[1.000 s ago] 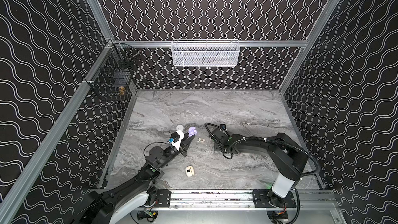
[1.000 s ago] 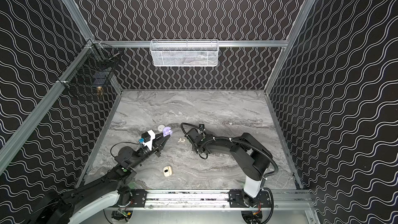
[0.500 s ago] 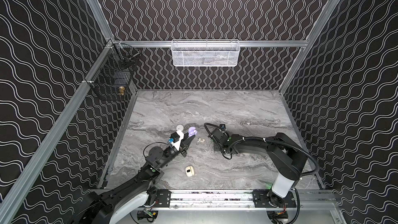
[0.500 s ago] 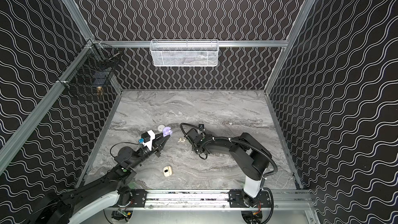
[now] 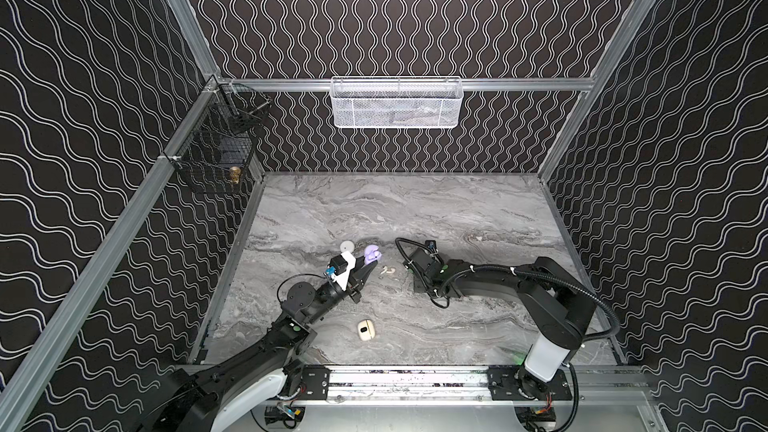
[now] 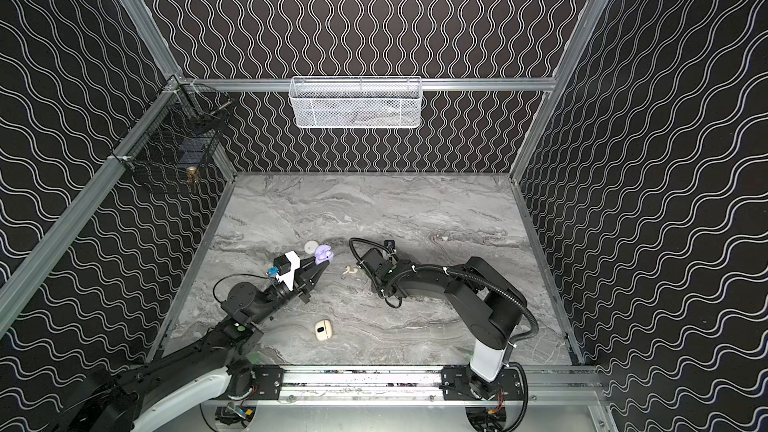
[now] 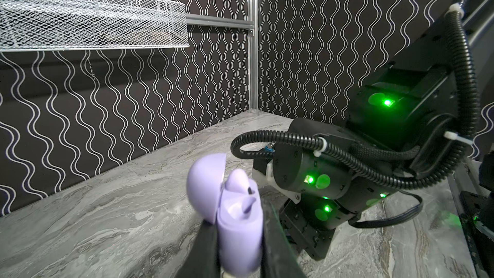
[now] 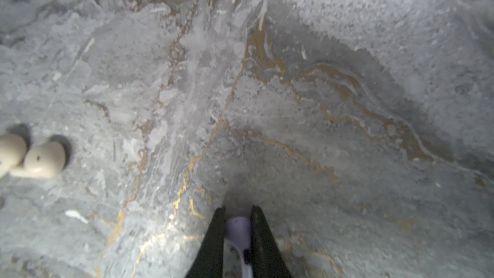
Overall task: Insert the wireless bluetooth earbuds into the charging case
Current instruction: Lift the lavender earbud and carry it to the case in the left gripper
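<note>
The lilac earbud (image 8: 238, 229) is now pinched between the right fingers (image 8: 263, 244), which have closed in on it low over the counter (image 8: 320, 102). Whether it has left the surface I cannot tell. It is ready for the case (image 7: 238, 234), which is open with a seated earbud (image 7: 239, 183) and clamped in the left fingers (image 7: 207, 247) nearby. Two white earbuds (image 8: 40, 159) lie loose beside.

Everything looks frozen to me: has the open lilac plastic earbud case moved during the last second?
No. The open lilac plastic case stays just right of the small round white object, exactly as before.
</note>
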Controlling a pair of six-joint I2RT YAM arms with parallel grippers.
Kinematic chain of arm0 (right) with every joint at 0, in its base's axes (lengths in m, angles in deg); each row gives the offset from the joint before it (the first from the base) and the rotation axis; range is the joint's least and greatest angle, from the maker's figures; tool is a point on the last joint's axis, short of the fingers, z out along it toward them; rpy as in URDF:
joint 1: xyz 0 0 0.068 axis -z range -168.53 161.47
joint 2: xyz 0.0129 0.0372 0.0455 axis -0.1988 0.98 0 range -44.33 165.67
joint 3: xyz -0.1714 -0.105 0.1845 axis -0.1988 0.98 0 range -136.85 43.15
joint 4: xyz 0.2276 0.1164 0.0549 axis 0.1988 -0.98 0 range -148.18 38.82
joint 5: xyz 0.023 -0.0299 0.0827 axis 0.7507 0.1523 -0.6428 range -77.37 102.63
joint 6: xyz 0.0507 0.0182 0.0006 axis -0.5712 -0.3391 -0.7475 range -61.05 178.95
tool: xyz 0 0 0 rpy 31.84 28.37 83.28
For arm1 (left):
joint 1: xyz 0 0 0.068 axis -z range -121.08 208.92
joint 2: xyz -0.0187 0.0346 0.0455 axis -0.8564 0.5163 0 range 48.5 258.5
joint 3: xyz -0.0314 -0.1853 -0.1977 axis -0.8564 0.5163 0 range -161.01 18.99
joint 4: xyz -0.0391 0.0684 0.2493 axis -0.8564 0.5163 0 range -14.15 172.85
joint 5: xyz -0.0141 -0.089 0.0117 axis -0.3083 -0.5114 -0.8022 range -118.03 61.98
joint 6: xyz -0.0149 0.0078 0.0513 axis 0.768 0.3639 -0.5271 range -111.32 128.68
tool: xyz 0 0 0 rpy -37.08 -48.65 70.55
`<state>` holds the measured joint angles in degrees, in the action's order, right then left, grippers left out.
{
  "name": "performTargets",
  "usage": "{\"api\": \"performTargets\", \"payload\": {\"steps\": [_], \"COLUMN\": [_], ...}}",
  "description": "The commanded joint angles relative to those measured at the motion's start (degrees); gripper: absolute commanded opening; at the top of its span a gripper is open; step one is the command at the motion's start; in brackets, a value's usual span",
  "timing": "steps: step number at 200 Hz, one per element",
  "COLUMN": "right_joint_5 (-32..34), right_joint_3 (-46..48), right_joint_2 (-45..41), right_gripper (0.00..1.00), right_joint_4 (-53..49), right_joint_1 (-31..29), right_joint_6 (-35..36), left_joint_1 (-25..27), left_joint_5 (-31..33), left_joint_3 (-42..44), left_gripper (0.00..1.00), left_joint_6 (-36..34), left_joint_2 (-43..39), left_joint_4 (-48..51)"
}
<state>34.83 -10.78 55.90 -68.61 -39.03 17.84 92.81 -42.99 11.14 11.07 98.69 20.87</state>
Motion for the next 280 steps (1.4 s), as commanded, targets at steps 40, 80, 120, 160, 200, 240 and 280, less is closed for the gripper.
{"api": "performTargets", "payload": {"steps": [40,80,120,160,200,240,280], "right_joint_5": [6.06,15.18,21.60,19.02,16.16,14.51,15.50], "right_joint_3": [-5.41,-12.75,-13.13,-7.10,-5.89,-3.92,-1.78], "right_joint_2": [-13.89,-22.97,-29.65,-33.89,-31.66,-28.66,-25.38], "right_gripper": [0.14,0.14,0.14,0.14,0.14,0.15,0.15], "right_joint_4": [-7.50,-10.22,-4.43,10.54,17.53,26.56,33.14], "right_joint_1": [-3.93,-12.87,-21.98,-26.63,-27.40,-27.45,-27.45], "right_joint_6": [-1.09,-0.79,1.31,6.53,9.13,12.19,14.36], "left_joint_1": [0.01,0.04,0.01,0.00,0.04,-0.01,0.03], "left_joint_5": [-5.81,-10.46,-11.44,-12.00,-12.29,-12.30,-11.65], "left_joint_3": [-0.39,0.20,0.91,1.00,0.74,0.83,0.73], "left_gripper": [0.00,0.00,0.00,0.00,0.00,0.00,0.00], "left_joint_6": [-0.90,-0.93,-0.88,-0.61,-0.57,-0.29,-0.53], "left_joint_2": [2.04,2.81,3.05,3.75,3.50,3.69,2.63], "left_joint_4": [-5.94,-9.81,-11.92,-13.13,-12.74,-13.21,-11.77]}}
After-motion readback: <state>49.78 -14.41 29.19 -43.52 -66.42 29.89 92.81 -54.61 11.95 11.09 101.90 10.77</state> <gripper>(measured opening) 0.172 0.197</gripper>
